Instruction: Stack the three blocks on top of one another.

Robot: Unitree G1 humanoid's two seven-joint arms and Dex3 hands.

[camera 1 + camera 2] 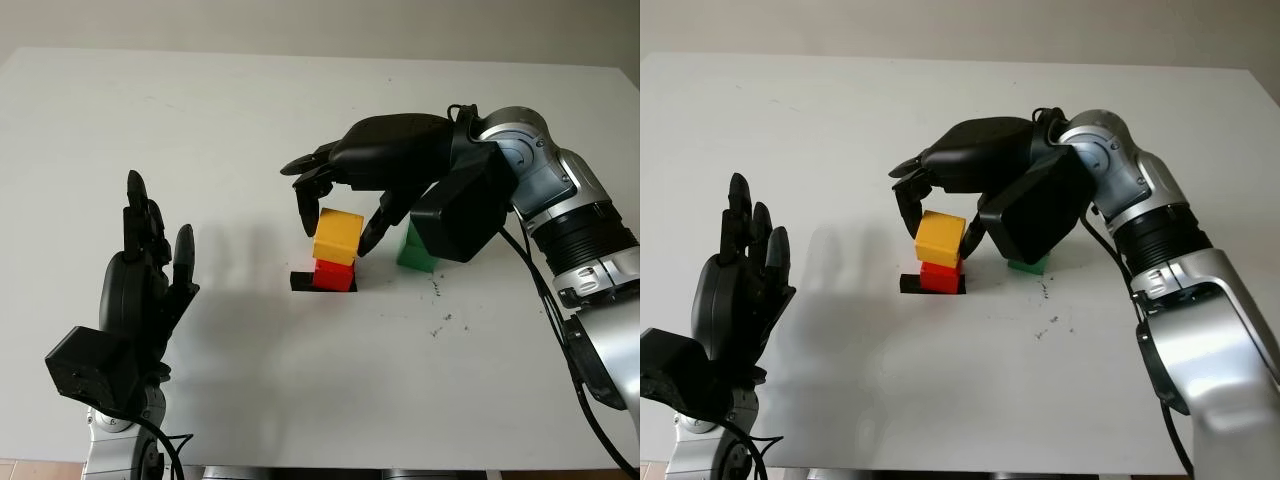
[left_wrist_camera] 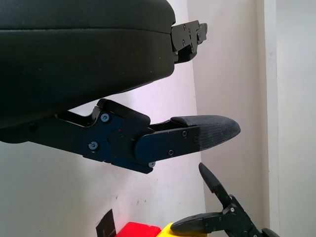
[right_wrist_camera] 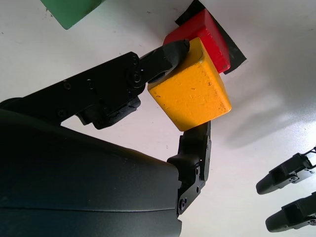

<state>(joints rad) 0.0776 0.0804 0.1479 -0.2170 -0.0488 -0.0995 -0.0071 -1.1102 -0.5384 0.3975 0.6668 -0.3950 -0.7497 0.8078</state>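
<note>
Yellow block (image 1: pixel 337 236) at frame centre sits on the red block (image 1: pixel 334 275), pinched by the right robot hand (image 1: pixel 340 215); next: release, fetch green block (image 1: pixel 414 252). Left robot hand (image 1: pixel 140 300), lower left, open.

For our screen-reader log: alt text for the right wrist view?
The right robot hand grips a yellow block sitting on a red block on the white table. A green block sits nearby.

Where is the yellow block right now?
Near the table's middle in the left eye view, the yellow block sits on the red block, between the right robot hand's fingers, with the green block beside it.
</note>
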